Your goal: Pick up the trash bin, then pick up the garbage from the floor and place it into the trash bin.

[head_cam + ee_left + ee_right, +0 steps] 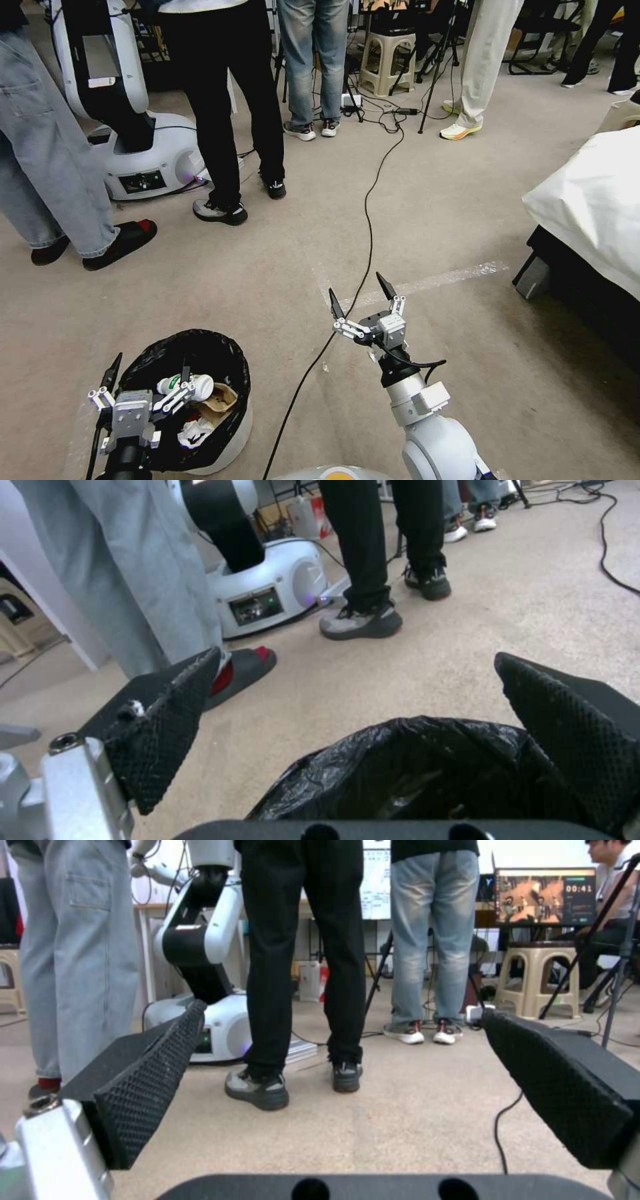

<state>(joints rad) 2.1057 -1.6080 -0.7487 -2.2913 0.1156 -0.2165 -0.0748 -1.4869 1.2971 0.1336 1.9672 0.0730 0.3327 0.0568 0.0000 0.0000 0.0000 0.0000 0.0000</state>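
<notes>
Already the trash bin point(227, 433) stands on the floor point(467, 220), garbage point(190, 400) inside; its near rim is straddled by the open left gripper point(147, 380). Beside it, the right gripper point(360, 297) is held open and empty. If closed on bag alone, the bin could be tipped.

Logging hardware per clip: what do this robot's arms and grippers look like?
Both match. The right gripper has pointed black fingers with diamond-textured pads, silver-white linkages on a grey block, a black collar with a looping black cable, then glossy white arm segments. The left gripper has the same black fingers and silver linkages on a black wrist.
</notes>
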